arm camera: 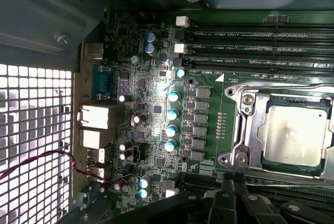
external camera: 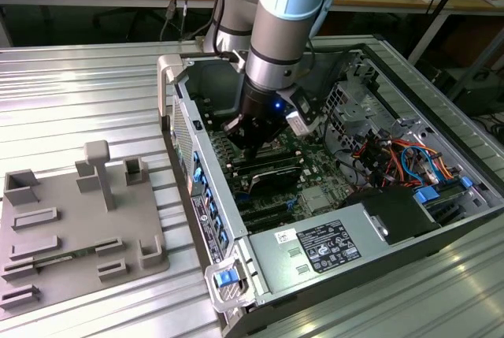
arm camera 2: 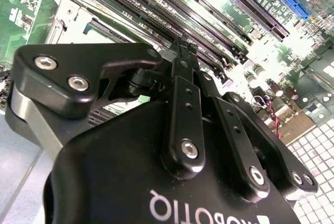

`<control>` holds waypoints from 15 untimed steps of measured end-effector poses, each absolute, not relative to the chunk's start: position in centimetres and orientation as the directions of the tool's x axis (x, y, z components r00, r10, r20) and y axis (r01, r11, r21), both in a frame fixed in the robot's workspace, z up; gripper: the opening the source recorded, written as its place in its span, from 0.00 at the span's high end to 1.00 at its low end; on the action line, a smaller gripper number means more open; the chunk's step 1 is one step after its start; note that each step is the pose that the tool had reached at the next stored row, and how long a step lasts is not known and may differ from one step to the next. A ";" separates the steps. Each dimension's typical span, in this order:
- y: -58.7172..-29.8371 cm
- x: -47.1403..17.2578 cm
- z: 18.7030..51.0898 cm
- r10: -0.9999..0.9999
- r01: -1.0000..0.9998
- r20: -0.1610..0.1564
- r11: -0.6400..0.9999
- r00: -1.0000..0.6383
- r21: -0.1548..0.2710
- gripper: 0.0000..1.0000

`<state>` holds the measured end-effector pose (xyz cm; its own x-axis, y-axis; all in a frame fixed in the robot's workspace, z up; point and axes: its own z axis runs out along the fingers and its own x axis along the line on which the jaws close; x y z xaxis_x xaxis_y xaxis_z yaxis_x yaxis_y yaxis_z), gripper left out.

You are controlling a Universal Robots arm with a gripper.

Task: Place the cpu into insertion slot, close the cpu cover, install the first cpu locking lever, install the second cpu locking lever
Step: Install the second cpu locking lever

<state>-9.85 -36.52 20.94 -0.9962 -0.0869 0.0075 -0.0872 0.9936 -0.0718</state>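
Ribbed metal worktop carries an open grey computer case. Inside, the black claw hangs low over the green circuit board, its fingers together on nothing. The small silver-grey square cpu already sits in the silvery-rimmed insertion slot; the levers lie down along its edges.

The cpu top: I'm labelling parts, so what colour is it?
Silver-grey metal, dully reflective; the cpu sits in the insertion slot, shown best in the first wrist view.
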 end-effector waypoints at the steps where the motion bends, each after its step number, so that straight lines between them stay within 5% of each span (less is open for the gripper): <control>1: -36.5 -9.9 20.8 -0.087 -0.087 0.008 0.994 -0.996 -0.072 0.89; 15: -36.0 -10.1 20.8 -0.087 -0.087 0.008 0.994 -0.996 -0.072 0.89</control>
